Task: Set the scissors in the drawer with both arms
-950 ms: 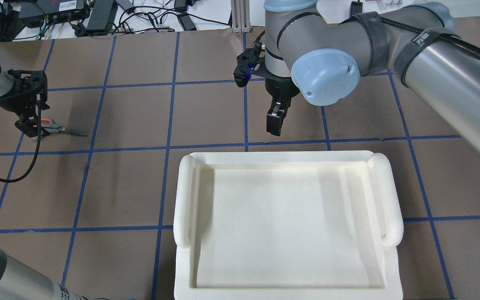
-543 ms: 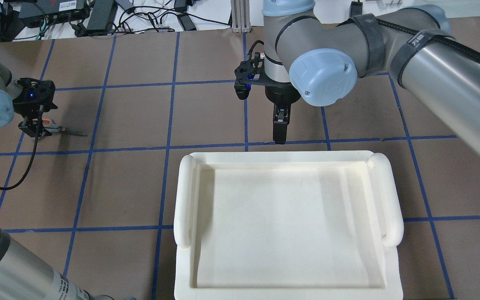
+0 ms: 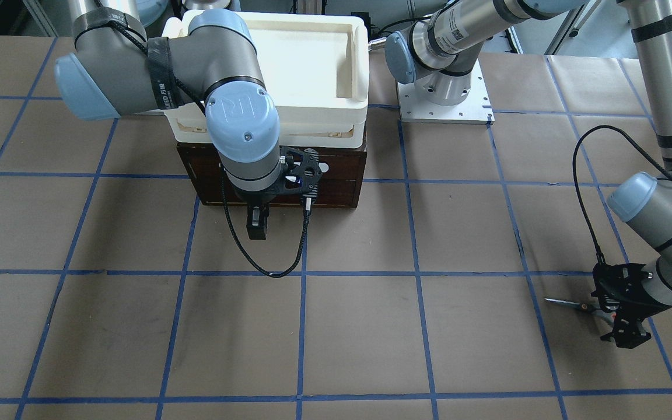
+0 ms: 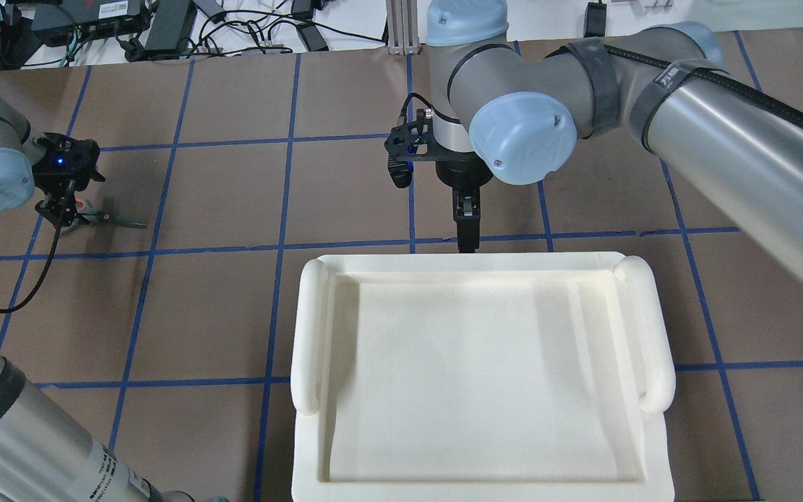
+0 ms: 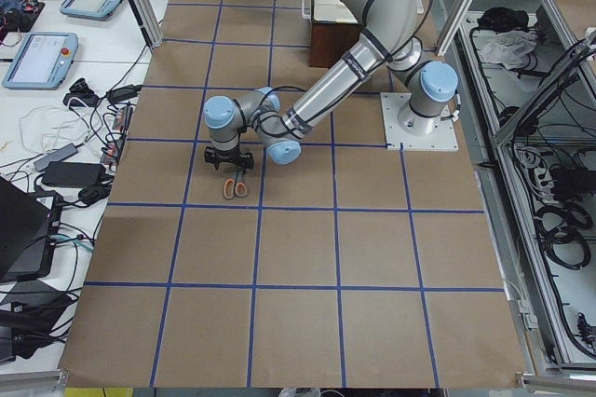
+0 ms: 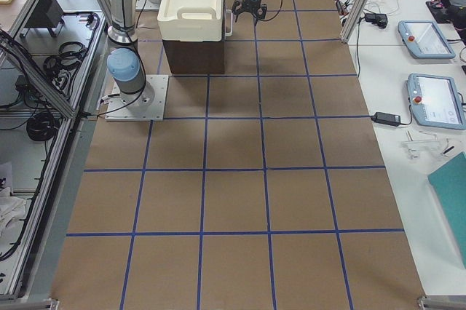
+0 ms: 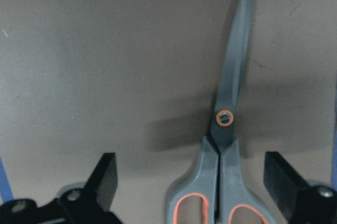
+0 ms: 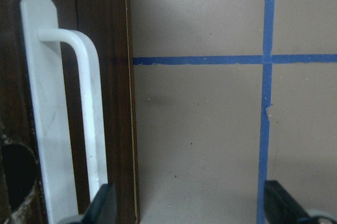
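The scissors (image 7: 224, 145) lie flat on the brown paper at the table's left (image 4: 112, 222), blades shut. My left gripper (image 7: 194, 182) is open just above them, one finger on each side of the grey handles; it also shows in the overhead view (image 4: 60, 209). The dark-brown drawer (image 3: 336, 175) sits under the cream tray, its front looking flush with the chest. My right gripper (image 8: 192, 205) is open just in front of it. The white bar handle (image 8: 52, 108) is at the left of the right wrist view, by the left finger (image 8: 105, 203).
The cream-white plastic tray (image 4: 307, 328) rests on top of the brown chest and hides the drawer from above. Blue tape lines grid the paper. Cables and power bricks (image 4: 164, 24) lie beyond the table's far edge. The left arm's base plate (image 3: 444, 105) is beside the chest.
My right gripper has moved toward the tray's edge and the drawer front. My left wrist has turned and shifted slightly over the scissors' handles. The scissors have not moved.
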You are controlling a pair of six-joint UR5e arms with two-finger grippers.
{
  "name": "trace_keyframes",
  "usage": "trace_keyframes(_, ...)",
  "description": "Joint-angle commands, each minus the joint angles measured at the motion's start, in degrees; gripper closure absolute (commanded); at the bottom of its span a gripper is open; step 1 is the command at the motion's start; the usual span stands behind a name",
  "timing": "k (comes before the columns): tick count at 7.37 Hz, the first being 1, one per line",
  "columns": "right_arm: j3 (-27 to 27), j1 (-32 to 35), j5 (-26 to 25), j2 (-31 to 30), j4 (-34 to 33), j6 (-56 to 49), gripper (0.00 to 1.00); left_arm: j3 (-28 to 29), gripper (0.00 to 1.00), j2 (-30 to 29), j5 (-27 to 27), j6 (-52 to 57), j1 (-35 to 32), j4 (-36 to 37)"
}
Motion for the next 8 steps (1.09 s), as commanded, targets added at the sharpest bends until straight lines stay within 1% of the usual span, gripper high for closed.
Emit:
trace_keyframes(1,-0.3,0.1,0.8,0.2,1.2,0.2,0.00,0.0,0.04,-0.2,1.1,0.3,0.0,-0.8)
trace_keyframes(2,-0.2,0.4,0.8,1.2,1.2,0.9,0.00,0.0,0.07,0.5,2.2,0.4,0.0,-1.8)
trace_keyframes(3,-0.2,1.1,0.8,1.4,1.5,2.2,0.00,0.0,0.07,1.0,2.8,0.3,0.0,-3.7)
trace_keyframes(5,-0.3,1.1,0.8,1.2,2.1,2.8,0.00,-0.1,0.08,0.5,2.7,0.5,0.0,-3.8)
trace_keyframes(6,-0.3,1.1,0.9,1.1,2.4,5.6,0.00,-0.1,0.10,0.2,2.7,0.6,0.0,-3.9)
trace_keyframes(7,-0.2,1.3,0.9,1.3,3.4,5.9,0.00,-0.2,0.10,0.1,2.8,0.6,0.0,-4.3)
trace_keyframes(8,-0.2,1.3,0.9,1.2,3.7,5.7,0.00,-0.2,0.18,0.0,2.7,0.6,0.0,-4.3)
